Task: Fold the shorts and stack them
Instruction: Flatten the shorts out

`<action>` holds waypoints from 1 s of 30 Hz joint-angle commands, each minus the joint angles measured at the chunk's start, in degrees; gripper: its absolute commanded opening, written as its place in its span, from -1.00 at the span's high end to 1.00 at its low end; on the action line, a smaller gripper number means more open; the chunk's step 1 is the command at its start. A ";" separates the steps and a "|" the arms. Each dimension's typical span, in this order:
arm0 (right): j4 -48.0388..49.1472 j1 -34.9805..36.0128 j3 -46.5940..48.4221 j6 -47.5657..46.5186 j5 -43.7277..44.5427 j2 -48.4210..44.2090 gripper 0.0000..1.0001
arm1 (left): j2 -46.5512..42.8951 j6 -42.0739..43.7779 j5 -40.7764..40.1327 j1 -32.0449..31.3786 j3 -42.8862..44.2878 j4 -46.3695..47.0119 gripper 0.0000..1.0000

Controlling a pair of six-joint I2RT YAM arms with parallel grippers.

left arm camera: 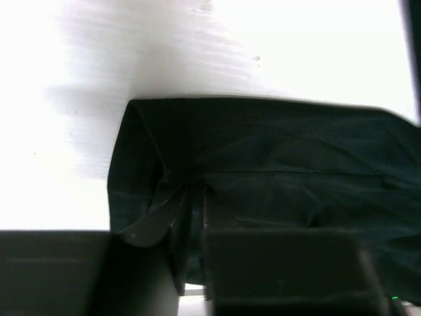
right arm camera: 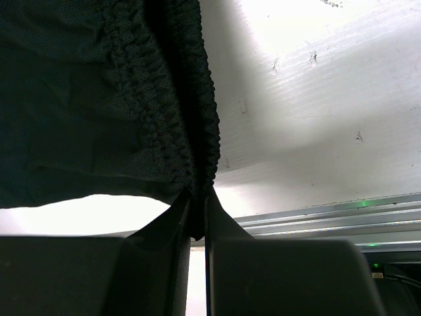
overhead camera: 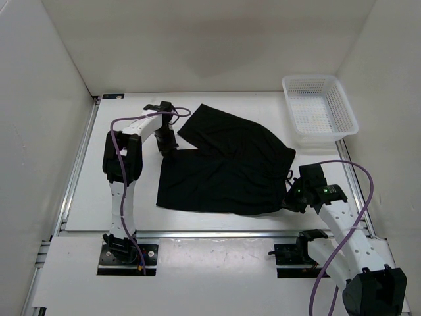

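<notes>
The black shorts (overhead camera: 227,168) lie spread on the white table in the top view, one leg reaching toward the back. My left gripper (overhead camera: 168,146) is shut on the left edge of the shorts (left arm camera: 276,151); in the left wrist view the fabric is pinched between the fingers (left arm camera: 158,220). My right gripper (overhead camera: 289,199) is shut on the gathered elastic waistband (right arm camera: 177,118) at the right front corner of the shorts, holding it a little off the table. The drawstring does not show clearly.
A white mesh basket (overhead camera: 319,112) stands at the back right corner. White walls enclose the table on the left, back and right. A metal rail (overhead camera: 210,234) runs along the table's front edge, also in the right wrist view (right arm camera: 329,214).
</notes>
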 commanded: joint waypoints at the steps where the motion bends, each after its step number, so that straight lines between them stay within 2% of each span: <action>1: -0.74 0.29 2.49 0.12 0.92 -0.01 1.00 | -0.49 0.99 1.88 0.11 0.61 1.37 0.62; 2: -0.74 0.29 2.49 0.12 0.92 -0.01 1.00 | -1.27 0.99 1.88 0.63 0.61 1.37 0.79; 12: -0.74 0.29 2.49 0.12 0.92 -0.53 1.00 | -7.51 0.73 -1.81 2.30 0.01 -1.09 0.79; 13: -0.74 0.29 2.49 0.12 0.92 -1.06 1.00 | -8.82 0.20 -1.81 2.31 -1.49 -1.09 0.79; 16: -1.27 0.29 2.49 0.64 0.92 -1.76 1.00 | -18.65 -2.61 -0.58 3.45 -13.24 1.97 0.79; 17: -1.27 0.29 1.97 1.17 0.92 -2.37 1.00 | -24.86 -3.49 -0.58 3.45 -16.76 2.68 0.79; 18: -1.27 0.29 1.96 1.17 0.92 -2.38 1.00 | -27.88 -5.06 -0.58 3.97 -23.58 2.69 0.79; 21: -1.27 0.29 1.43 1.17 0.92 -1.68 1.00 | -37.38 -7.79 0.12 3.98 -35.37 3.48 0.52; 22: -1.27 0.29 1.43 1.17 0.92 -1.68 1.00 | -39.23 -8.41 0.82 3.98 -37.95 3.48 0.16; 23: -1.27 0.29 1.43 1.17 0.92 -1.07 1.00 | -41.07 -8.94 2.48 3.98 -40.32 3.48 0.05; 24: -0.75 0.29 1.43 1.17 0.40 -1.06 1.00 | -44.40 -10.68 3.10 3.11 -44.61 4.09 -0.16; 26: -0.74 0.29 1.43 1.17 0.40 -1.06 1.00 | -47.23 -12.54 3.81 2.14 -48.24 4.09 -0.36; 28: -0.74 0.29 2.05 1.17 0.40 -1.06 1.00 | -50.14 -15.34 3.81 1.08 -52.62 4.70 -0.36; 30: -0.74 0.29 2.05 1.17 0.40 -1.06 1.00 | -50.67 -16.85 3.02 1.08 -54.58 4.71 -0.18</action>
